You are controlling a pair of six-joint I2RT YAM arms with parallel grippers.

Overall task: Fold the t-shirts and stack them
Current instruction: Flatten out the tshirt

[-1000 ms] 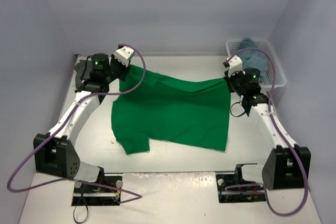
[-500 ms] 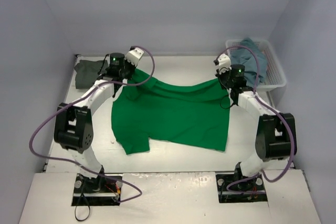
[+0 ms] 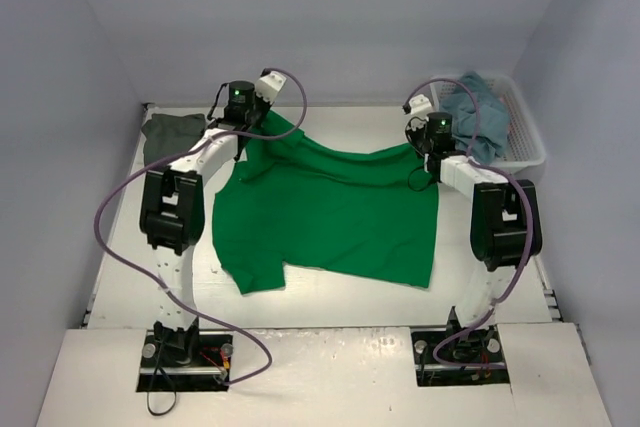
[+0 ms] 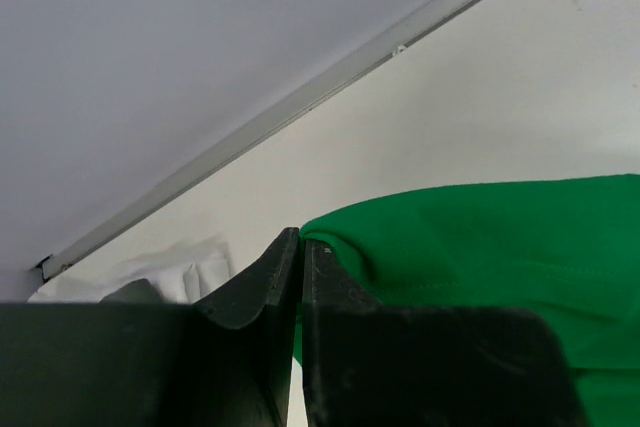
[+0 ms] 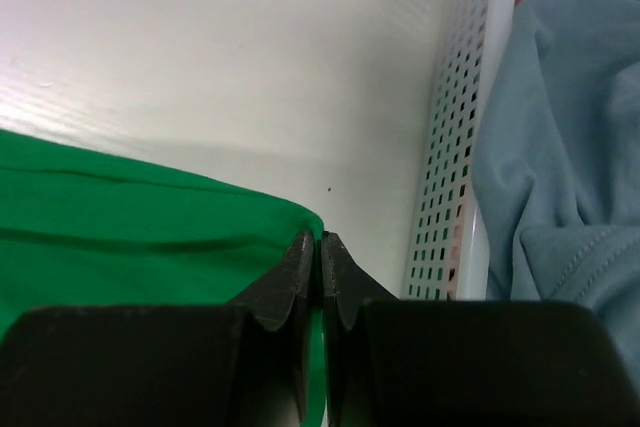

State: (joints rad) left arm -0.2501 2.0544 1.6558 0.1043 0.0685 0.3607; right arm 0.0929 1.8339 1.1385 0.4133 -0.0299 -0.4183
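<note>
Green t-shirt (image 3: 330, 212) lies mid-worktop (image 3: 330, 307), its far edge dragged nearer the worktop's far edge than a second ago, near hem unmoved. Clamped on its far corners are the left pincer (image 4: 301, 247) and right pincer (image 5: 320, 247). Looks like flattening before the first fold.

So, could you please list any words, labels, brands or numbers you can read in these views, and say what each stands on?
None: no legible text shows in any view. The green shirt, blue shirt, grey shirt and basket are all plain.
</note>
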